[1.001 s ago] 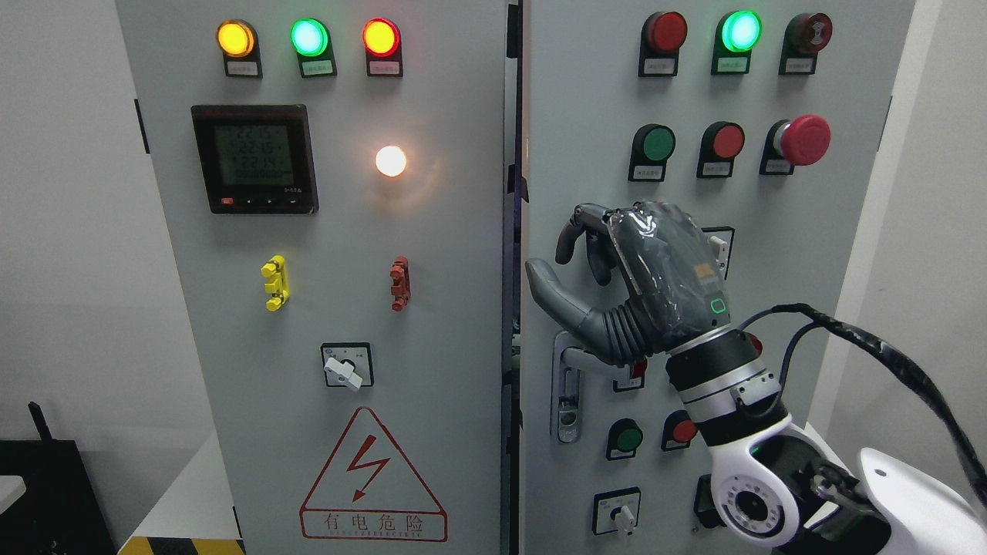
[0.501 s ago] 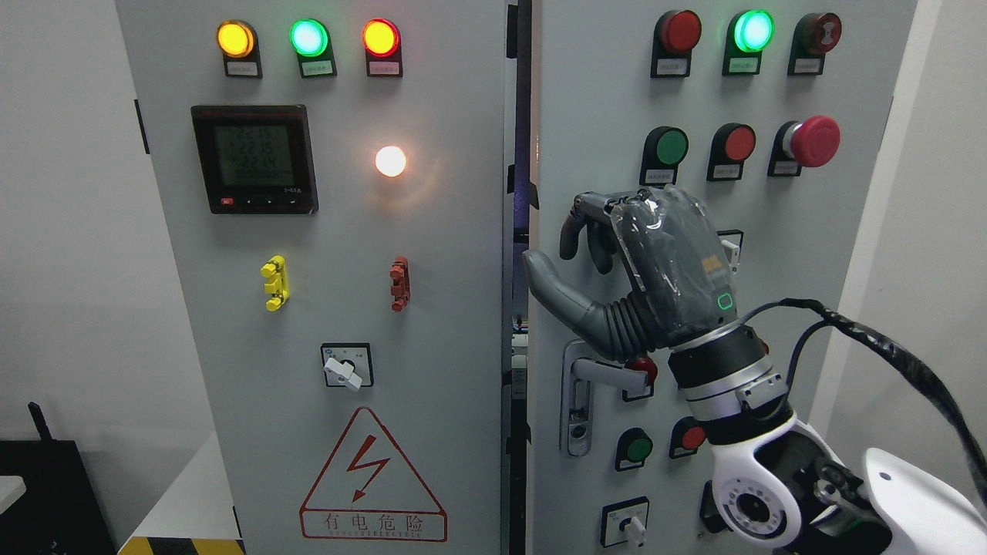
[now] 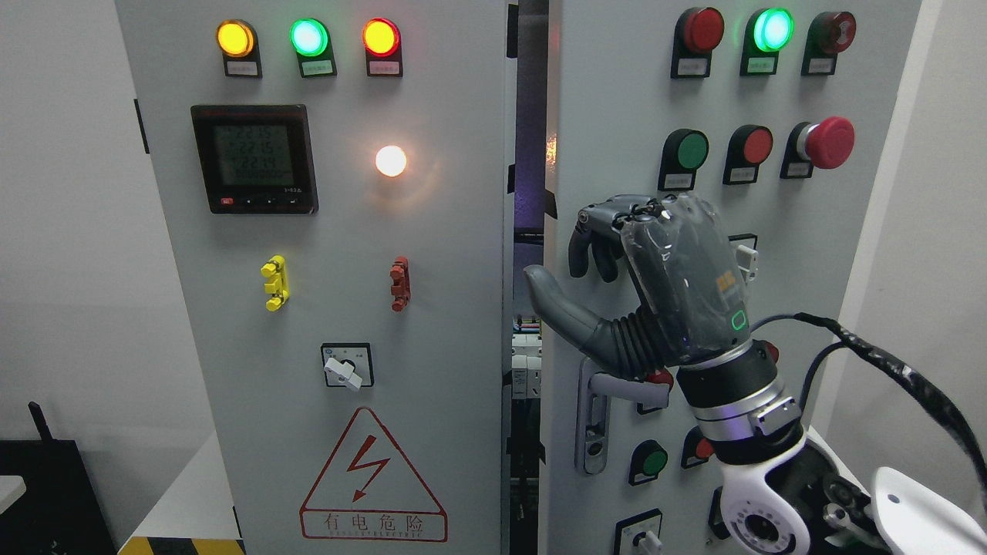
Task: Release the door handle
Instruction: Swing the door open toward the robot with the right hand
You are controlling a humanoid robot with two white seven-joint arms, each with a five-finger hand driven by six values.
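The grey lever door handle (image 3: 626, 385) sticks out from its metal plate (image 3: 592, 420) on the right cabinet door (image 3: 609, 100). My right hand (image 3: 563, 270) hovers just above the handle, its wrist just right of the lever's right end. The fingers (image 3: 590, 247) hang loosely bent and the thumb (image 3: 549, 297) stretches left past the door's edge. Nothing is held in it. The door stands ajar, with a dark gap (image 3: 528, 193) showing white components low inside. My left arm is out of view.
The right door carries red and green buttons and a red mushroom stop button (image 3: 829, 142). The left door (image 3: 447, 254) is closed, with lamps, a meter (image 3: 254, 158), a rotary switch (image 3: 343, 370) and a warning triangle. A black cable (image 3: 887, 358) loops off my right wrist.
The right door has swung further open, widening the gap. My right hand has drifted right and slightly down with the door, staying above the handle.
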